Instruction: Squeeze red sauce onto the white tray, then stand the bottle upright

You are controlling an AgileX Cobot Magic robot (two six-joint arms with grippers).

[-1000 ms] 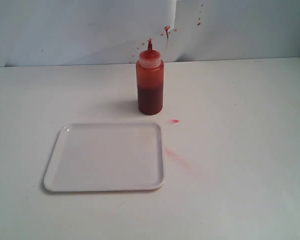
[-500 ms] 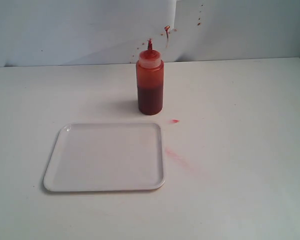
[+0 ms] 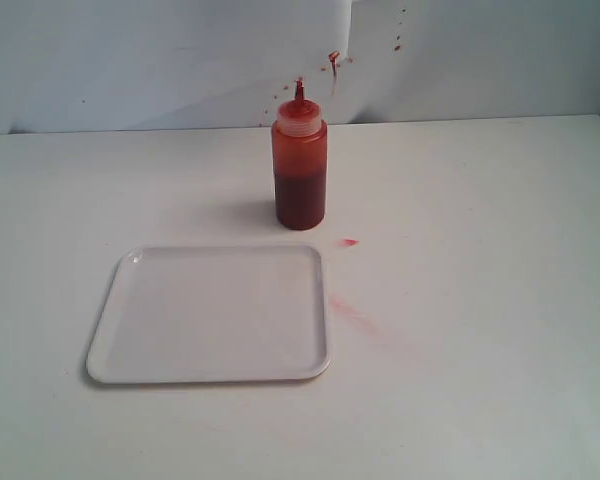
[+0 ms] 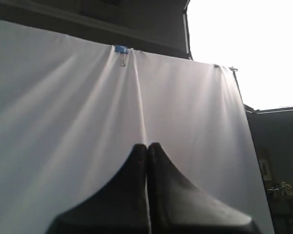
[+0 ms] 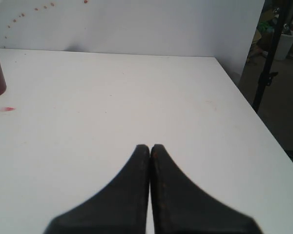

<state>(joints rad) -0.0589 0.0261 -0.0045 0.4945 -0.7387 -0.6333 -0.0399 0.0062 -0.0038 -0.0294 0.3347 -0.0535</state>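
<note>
Holding my left gripper (image 4: 147, 146) and my right gripper (image 5: 150, 146) pressed together, both gripping nothing. On table (image 3: 480, 320), white tray (image 3: 210, 315) lying flat. Just beyond tray's far right corner, bottle (image 3: 300, 175) standing upright, not touching it. Behind, red-spattered backdrop (image 3: 130, 60) hanging.

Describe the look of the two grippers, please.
The left gripper and the right gripper look alike: two matte black fingers each, broad at the base, curving in to narrow rounded tips. No cables or markings show. The arms are out of view.
</note>
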